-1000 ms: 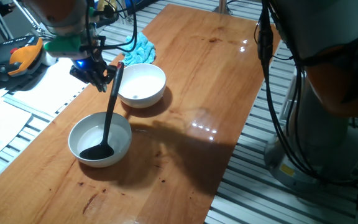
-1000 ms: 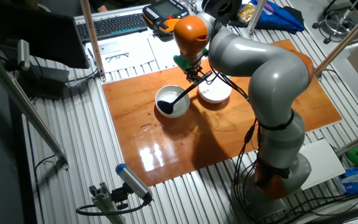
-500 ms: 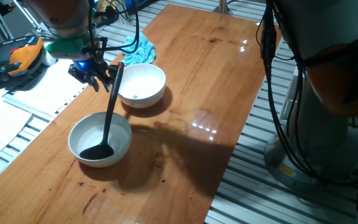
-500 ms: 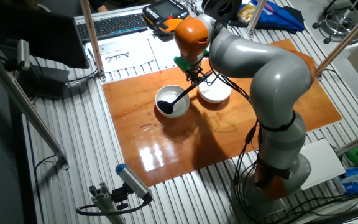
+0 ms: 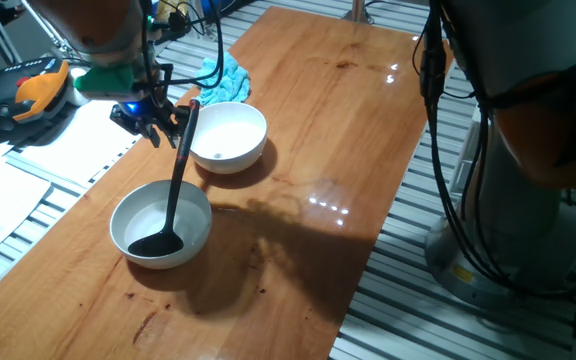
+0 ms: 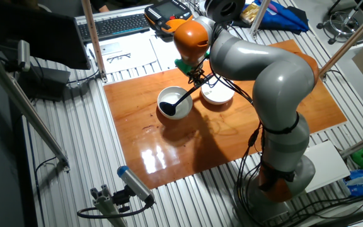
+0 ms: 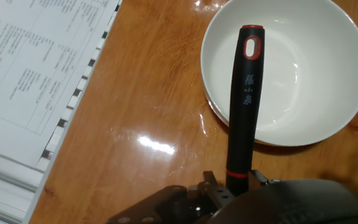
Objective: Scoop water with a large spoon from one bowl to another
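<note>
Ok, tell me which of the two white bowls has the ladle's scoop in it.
The bowl nearer the table's front edge; the ladle rests its scoop there. The other bowl holds none.

The wooden table (image 5: 348, 130) is carrying two white bowls, one (image 5: 161, 223) near the front, another (image 5: 229, 136) behind it, a blue cloth (image 5: 224, 72) lying beyond.

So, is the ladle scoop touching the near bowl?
Touching. One fixed view shows the ladle scoop resting inside the near bowl, on its bottom.
</note>
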### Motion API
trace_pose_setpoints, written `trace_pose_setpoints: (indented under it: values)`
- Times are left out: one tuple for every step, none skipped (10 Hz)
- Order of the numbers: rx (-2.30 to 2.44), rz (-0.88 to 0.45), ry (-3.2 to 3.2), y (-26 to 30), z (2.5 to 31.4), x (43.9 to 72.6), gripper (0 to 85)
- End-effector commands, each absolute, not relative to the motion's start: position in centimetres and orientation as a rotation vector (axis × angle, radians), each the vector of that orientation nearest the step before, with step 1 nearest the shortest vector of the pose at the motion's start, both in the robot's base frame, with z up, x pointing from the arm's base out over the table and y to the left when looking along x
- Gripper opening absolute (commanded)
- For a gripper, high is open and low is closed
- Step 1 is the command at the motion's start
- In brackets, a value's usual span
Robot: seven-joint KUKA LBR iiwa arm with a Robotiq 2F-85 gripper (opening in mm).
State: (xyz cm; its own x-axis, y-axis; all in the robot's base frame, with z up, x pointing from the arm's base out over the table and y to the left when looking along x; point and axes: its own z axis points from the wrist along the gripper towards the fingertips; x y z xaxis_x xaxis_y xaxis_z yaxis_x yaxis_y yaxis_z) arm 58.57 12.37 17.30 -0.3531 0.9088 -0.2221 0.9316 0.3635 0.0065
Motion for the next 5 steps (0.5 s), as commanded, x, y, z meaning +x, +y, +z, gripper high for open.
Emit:
trace_pose_setpoints:
  values:
    - [1.665, -0.18, 2.434, 12.39, 17.31, 58.56, 34.0]
    - [1.666, -0.177, 2.435, 12.39, 17.3, 58.55, 34.0]
    - [1.672, -0.172, 2.442, 12.39, 17.3, 58.55, 34.0]
    - [1.679, -0.167, 2.447, 12.41, 17.29, 58.54, 34.0]
    - [1.68, -0.168, 2.445, 12.41, 17.2, 58.54, 34.0]
